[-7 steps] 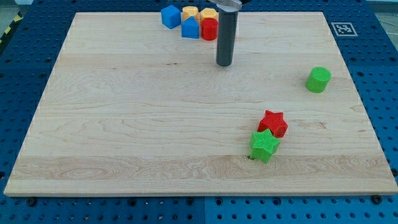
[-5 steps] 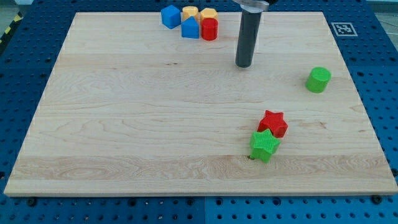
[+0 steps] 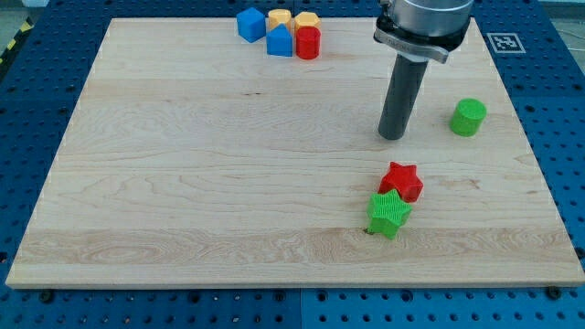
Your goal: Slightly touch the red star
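Cluster sitting at the board's (image 3: 183, 183) top edge, left to right: blue block (image 3: 249, 23), yellow block (image 3: 280, 18), blue block (image 3: 280, 41), yellow block (image 3: 306, 20), red cylinder (image 3: 308, 43). Green star (image 3: 388, 213) lying lower right, touching the red star (image 3: 401, 182) just above it. My tip (image 3: 392, 136) is sitting just beyond the red star, not touching it; no gripper here, rod holding nothing. Green cylinder (image 3: 468, 117) standing right of the tip.

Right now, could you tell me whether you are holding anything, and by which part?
Nothing is held. My tip is a bare rod end, standing apart beyond the red star toward the view's top, touching no block.
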### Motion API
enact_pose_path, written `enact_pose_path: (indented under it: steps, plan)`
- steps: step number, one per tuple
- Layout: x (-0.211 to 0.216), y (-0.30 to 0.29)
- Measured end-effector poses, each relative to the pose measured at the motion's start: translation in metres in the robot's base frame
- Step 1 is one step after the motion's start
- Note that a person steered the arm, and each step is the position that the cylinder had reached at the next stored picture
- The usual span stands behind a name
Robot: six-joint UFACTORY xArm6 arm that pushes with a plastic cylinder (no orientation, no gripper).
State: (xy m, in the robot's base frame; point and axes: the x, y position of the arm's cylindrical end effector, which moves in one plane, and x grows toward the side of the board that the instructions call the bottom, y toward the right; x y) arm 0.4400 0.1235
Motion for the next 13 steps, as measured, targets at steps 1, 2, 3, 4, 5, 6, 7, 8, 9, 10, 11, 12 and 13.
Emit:
enact_pose_path:
  steps: [1,2,3,4,5,6,7,8,9,10,11,12,13]
  plan:
    - [0.002,0.008]
    - [0.002,0.023]
    - [0.008,0.031]
    - [0.022,0.031]
    - [0.032,0.031]
    - [0.033,0.035]
    - [0.033,0.041]
    - [0.033,0.054]
    - [0.033,0.066]
    - [0.033,0.072]
    - [0.033,0.075]
    - [0.033,0.08]
    - [0.033,0.08]
